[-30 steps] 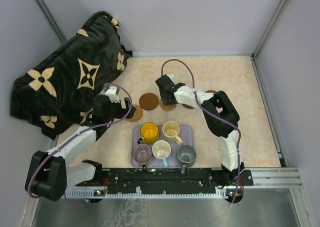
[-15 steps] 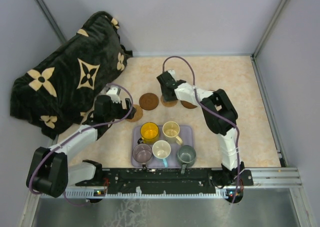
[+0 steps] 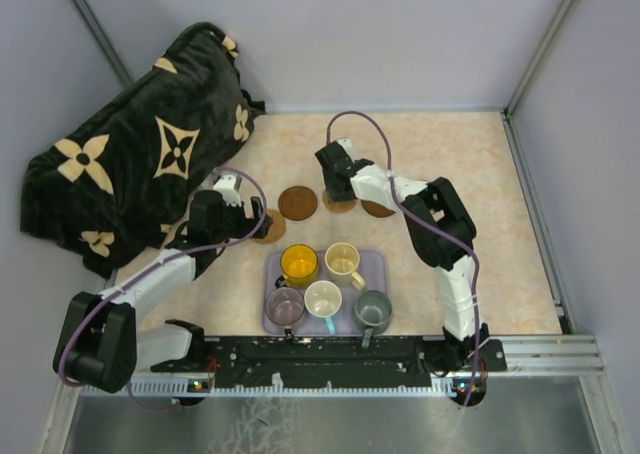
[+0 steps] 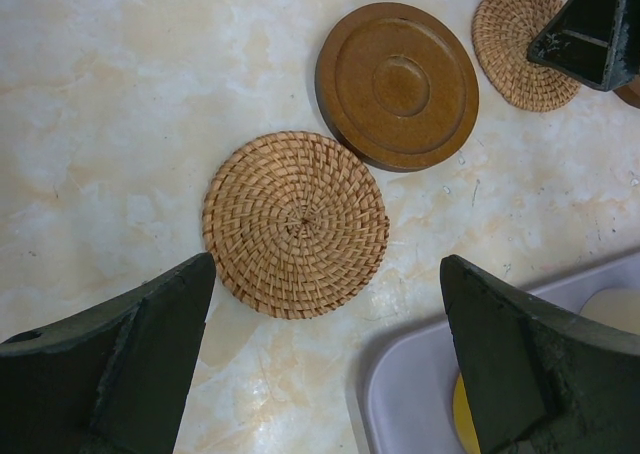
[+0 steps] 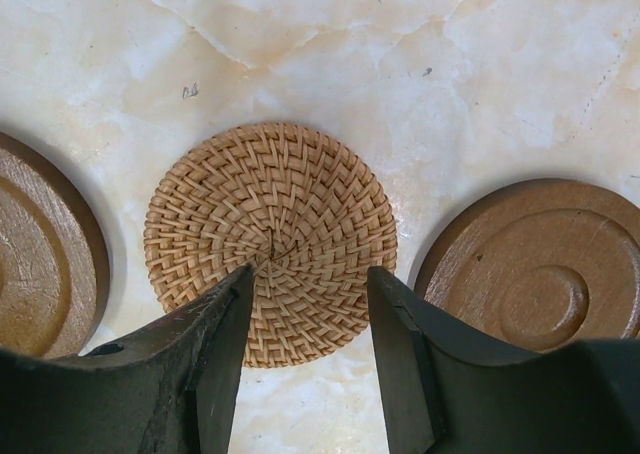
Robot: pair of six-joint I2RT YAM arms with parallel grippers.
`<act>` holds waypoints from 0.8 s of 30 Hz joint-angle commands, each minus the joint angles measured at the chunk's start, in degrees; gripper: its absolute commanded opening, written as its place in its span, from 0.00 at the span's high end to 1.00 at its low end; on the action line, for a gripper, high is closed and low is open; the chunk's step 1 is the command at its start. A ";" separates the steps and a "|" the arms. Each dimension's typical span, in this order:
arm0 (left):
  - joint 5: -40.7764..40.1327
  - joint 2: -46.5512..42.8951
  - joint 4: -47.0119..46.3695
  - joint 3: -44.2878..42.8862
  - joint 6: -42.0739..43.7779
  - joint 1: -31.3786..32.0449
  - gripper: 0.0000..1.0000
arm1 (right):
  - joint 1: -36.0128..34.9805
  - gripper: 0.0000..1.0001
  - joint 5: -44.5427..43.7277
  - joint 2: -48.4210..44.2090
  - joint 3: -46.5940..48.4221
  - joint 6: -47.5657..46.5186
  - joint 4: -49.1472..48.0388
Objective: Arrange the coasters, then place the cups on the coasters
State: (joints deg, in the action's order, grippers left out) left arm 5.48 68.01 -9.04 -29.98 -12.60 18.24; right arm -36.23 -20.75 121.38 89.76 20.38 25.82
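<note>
Wide-spread, empty fingers on the left gripper (image 4: 327,274), above a round tan woven rattan coaster (image 4: 295,224) lying flat between the tips. Ahead of the tips, just beside it, a dark brown wooden coaster with turned rings (image 4: 397,84). Half-parted fingers on the right gripper (image 5: 310,274), gripping nothing, tips over a second tan woven coaster (image 5: 270,214); contact unclear. Right of them, a ringed brown wooden disc (image 5: 535,274).

Left claw (image 4: 327,262) wide open, woven coaster (image 4: 296,224) mid-frame on the table (image 4: 110,104); wooden coaster (image 4: 397,84) just beside, upper right; tray (image 4: 400,404) corner lower right.
</note>
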 commanded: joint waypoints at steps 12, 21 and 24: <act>-7.06 2.63 -0.21 -2.06 1.20 0.00 0.01 | -0.39 0.50 2.30 -7.08 -1.10 -5.21 -3.96; -10.09 7.75 2.01 -2.66 0.51 0.85 0.01 | -4.10 0.50 1.84 -14.59 -2.62 -6.14 -5.82; -11.69 9.26 3.62 -4.22 0.70 1.40 0.01 | -4.95 0.50 2.03 -17.29 -4.17 -5.65 -6.33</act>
State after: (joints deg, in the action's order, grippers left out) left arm -3.25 75.81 -6.85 -31.03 -12.10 18.79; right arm -39.81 -18.76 110.06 86.85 15.44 22.02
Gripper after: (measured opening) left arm 0.996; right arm 0.502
